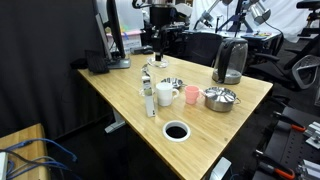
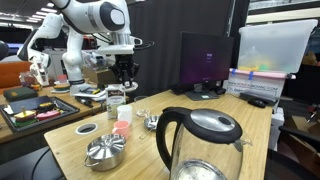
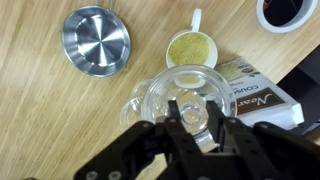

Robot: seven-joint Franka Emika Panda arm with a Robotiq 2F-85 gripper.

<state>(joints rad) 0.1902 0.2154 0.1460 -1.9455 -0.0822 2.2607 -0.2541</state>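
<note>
Holding stage: claw [image 3: 197, 127] pinched on knob [image 3: 196, 112] of glass lid [image 3: 183, 86], beside mug [image 3: 194, 48]; the lid is already lifted well clear of the table.

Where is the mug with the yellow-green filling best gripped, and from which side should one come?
Probably by its handle, coming down from above on the side away from the glass vessel. The mug stands upright and filled, so it should stay level. Its handle points to bare table, while the vessel and the box crowd the opposite side.
</note>
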